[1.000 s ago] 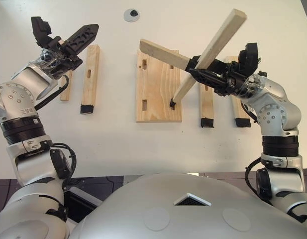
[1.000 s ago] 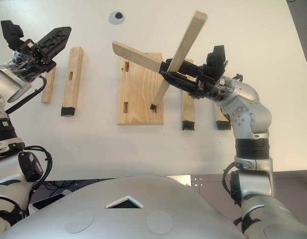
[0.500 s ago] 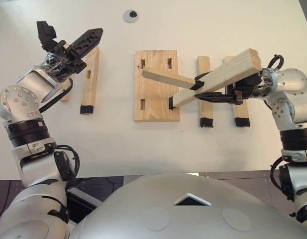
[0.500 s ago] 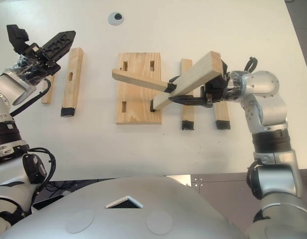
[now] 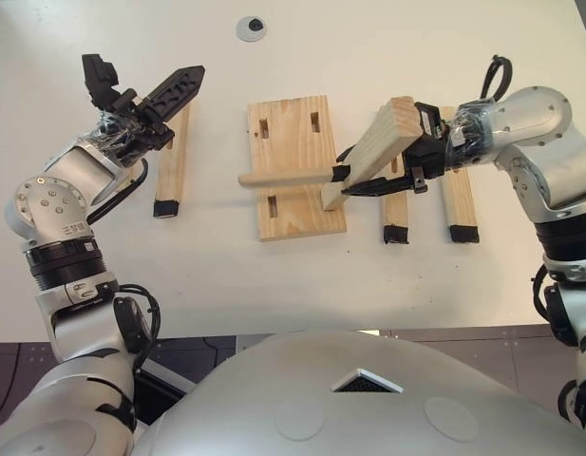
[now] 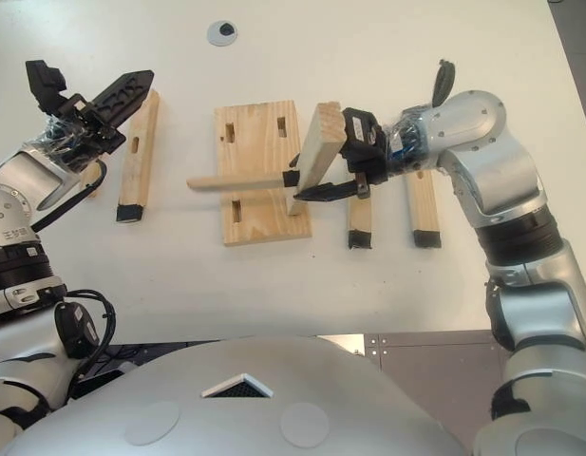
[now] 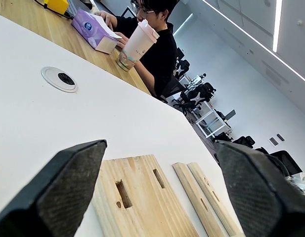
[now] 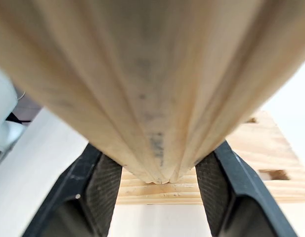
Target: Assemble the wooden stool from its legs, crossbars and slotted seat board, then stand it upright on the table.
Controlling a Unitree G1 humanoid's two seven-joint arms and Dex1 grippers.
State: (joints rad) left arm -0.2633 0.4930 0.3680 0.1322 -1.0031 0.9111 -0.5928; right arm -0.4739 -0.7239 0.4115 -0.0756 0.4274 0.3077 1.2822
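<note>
Leg (image 5: 376,150) gripped by right hand (image 5: 361,182), slanting up from seat board (image 5: 285,204) toward far right; joined crossbar (image 5: 283,177) pointing level leftward. Left hand (image 5: 179,85) open above worktop (image 5: 416,47).

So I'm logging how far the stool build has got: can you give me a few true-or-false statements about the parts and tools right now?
1. The right tool grips a leg with a crossbar joined to it. True.
2. The left tool is shut on a leg. False: it is open and empty.
3. The seat board stands upright. False: it lies flat on the table.
4. Right of the seat board lie two more legs. True.
</note>
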